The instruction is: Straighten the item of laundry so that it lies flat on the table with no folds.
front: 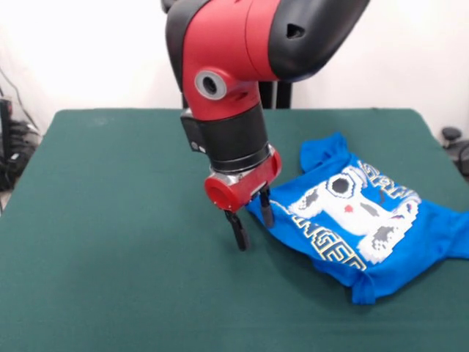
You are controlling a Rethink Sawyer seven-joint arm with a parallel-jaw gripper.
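Surroundings: cables (15, 139) beyond the table's (110, 220) edge.
T-shirt (366, 220): crumpled on the table, print up.
Arm (227, 81): angled down beside the shirt's edge.
Gripper (253, 220): fingers apart, one above the shirt's edge.

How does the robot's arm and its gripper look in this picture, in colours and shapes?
The arm is thick and rounded, red with black shells and a grey round cap on its joint. A black cylindrical wrist ends in a red flange. The gripper has two slim black fingers. No cables show on the arm.
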